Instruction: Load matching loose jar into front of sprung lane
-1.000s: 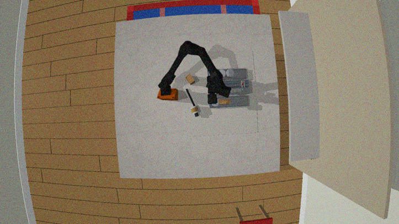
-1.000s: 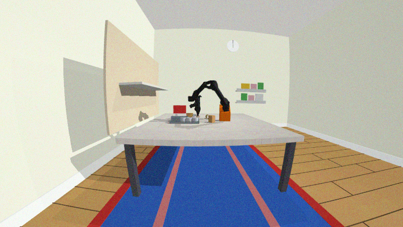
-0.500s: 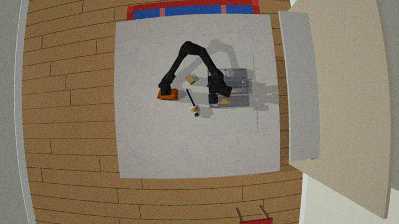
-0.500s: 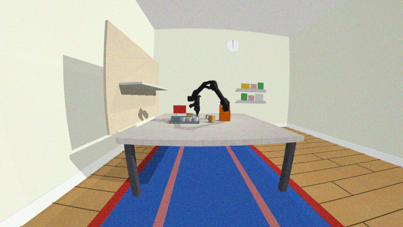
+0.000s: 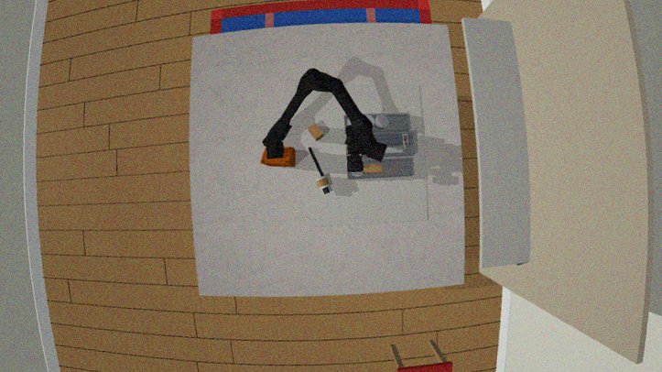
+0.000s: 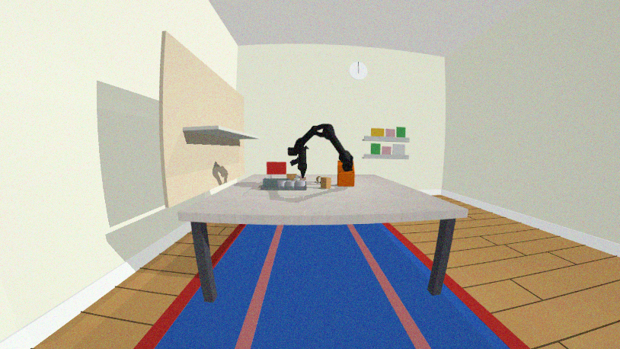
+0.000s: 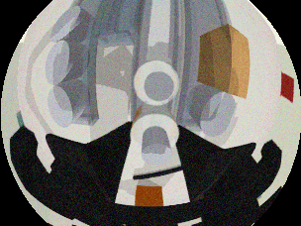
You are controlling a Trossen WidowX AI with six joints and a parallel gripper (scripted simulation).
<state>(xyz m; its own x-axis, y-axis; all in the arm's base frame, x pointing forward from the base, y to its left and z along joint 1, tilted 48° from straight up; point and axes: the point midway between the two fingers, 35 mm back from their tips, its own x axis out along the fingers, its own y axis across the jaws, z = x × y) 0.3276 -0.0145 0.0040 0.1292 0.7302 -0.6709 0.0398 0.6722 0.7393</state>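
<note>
My gripper (image 7: 153, 127) (image 6: 302, 176) is shut on a jar (image 7: 154, 138) with a white rim and a grey centre, held at the front end of the middle lane (image 7: 185, 55). A matching white-rimmed jar (image 7: 157, 85) stands in that lane, straight behind the held one; a narrow gap seems to show between their tops. The arm hides both jars in the top view. The held jar's base, the low front stop and the pusher plate's contact are hidden, so I cannot tell whether the held jar touches the lane floor.
Several grey jars (image 7: 63, 105) stand in the left side lane. The right side lane holds a grey jar (image 7: 218, 115) and a wooden block (image 7: 224, 59) (image 5: 373, 168). Another wooden block (image 5: 316, 131) (image 6: 325, 182) and a black rod (image 5: 316, 160) lie nearer the orange base (image 5: 278, 157).
</note>
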